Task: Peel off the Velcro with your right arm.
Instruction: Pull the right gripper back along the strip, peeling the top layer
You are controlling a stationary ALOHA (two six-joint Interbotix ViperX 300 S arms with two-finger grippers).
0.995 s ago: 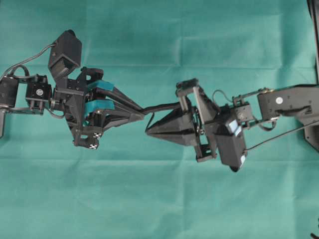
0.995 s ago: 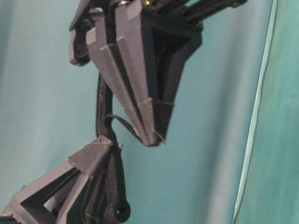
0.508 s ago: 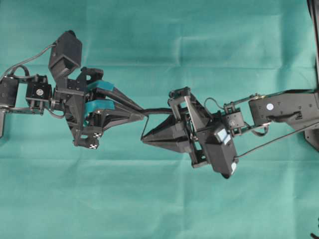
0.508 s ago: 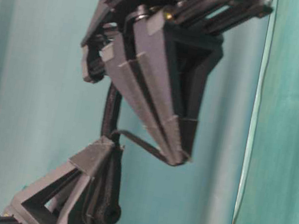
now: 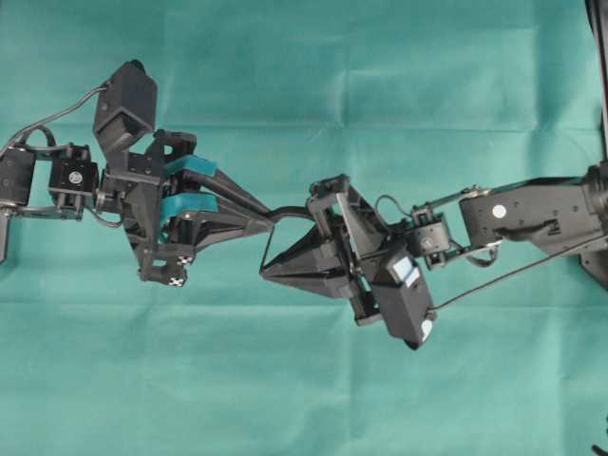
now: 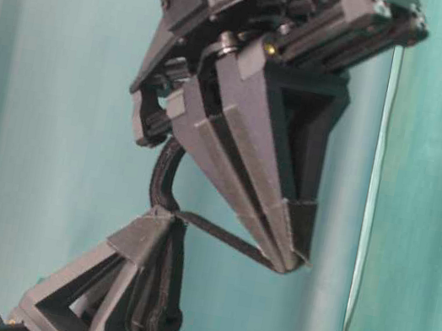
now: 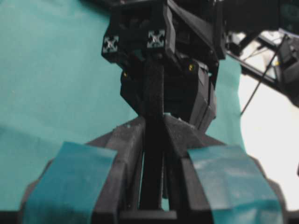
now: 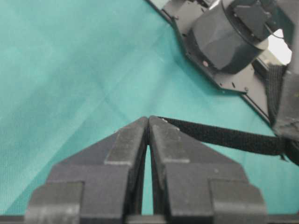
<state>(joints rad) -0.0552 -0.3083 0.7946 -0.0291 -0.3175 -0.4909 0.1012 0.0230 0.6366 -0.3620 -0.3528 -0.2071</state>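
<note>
Above a table covered in green cloth (image 5: 313, 399), two black arms meet nose to nose near the middle of the overhead view. The left gripper (image 5: 269, 218), the one with teal tape on its fingers (image 5: 185, 202), points toward the right, and its jaws are pressed together on the Velcro (image 5: 285, 213), a thin black strap held clear of the cloth between the two arms. In the left wrist view the strap (image 7: 153, 121) runs straight up out of the narrow slit between the teal-taped fingers (image 7: 70, 177) toward the other arm's gripper body. The right arm (image 5: 532, 211) reaches in from the right edge, and its gripper (image 5: 265, 274), with plain black pointed fingers, has its jaws pinched shut on one thin layer of the strap. From the table-level view the right gripper (image 6: 287, 265) hangs tip-down over the left gripper (image 6: 162, 217), whose tip points up; the strap (image 6: 166, 175) splits just at the lower tip, one thicker layer rising in a curve behind the upper gripper, the thin layer stretching sideways to the closed tip. The right wrist view shows the fingertips (image 8: 135, 128) closed together, with the thin layer (image 8: 219, 136) running off to the right toward the other arm.
</note>
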